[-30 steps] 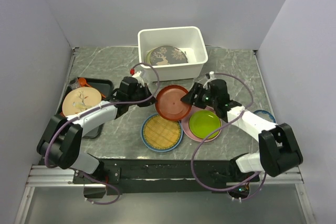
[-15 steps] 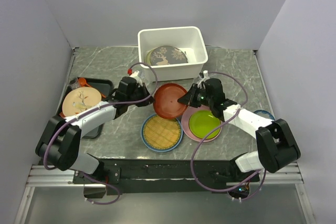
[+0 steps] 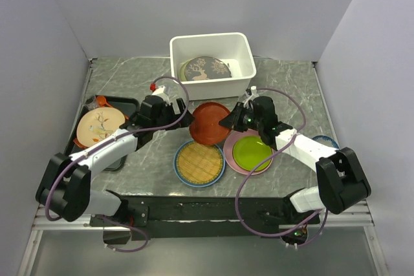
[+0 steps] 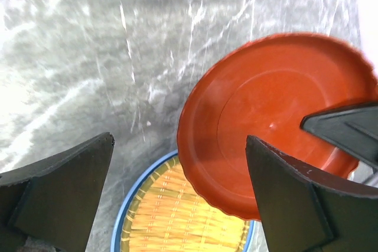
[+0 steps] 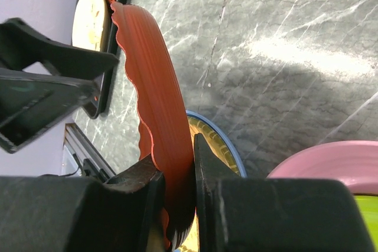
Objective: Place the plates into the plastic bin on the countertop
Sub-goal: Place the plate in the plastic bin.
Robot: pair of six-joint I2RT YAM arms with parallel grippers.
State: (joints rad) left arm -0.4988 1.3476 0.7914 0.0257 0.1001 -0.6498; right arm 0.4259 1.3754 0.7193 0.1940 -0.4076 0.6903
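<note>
The red plate (image 3: 210,123) hangs tilted over the countertop (image 3: 129,75), and my right gripper (image 3: 228,123) is shut on its right rim. The right wrist view shows its scalloped edge (image 5: 150,69) pinched between my right gripper's (image 5: 177,163) jaws. My left gripper (image 3: 183,121) stands wide open just left of the red plate (image 4: 271,110), holding nothing. The white plastic bin (image 3: 213,87) at the back holds a grey plate with a deer figure (image 3: 206,69). A yellow woven disc (image 3: 199,162) lies on a blue plate (image 3: 178,166). A lime green plate (image 3: 251,152) sits on a pink one (image 3: 234,159).
A cream plate with a leaf sprig (image 3: 100,125) rests on a black tray (image 3: 123,103) at the left. A small blue-and-white bowl (image 3: 326,140) sits behind my right arm. Grey walls close in the left, right and back.
My right gripper has shut on the red plate's right rim. My left gripper has let go of the left rim, opened wide and drawn back a little to the left.
</note>
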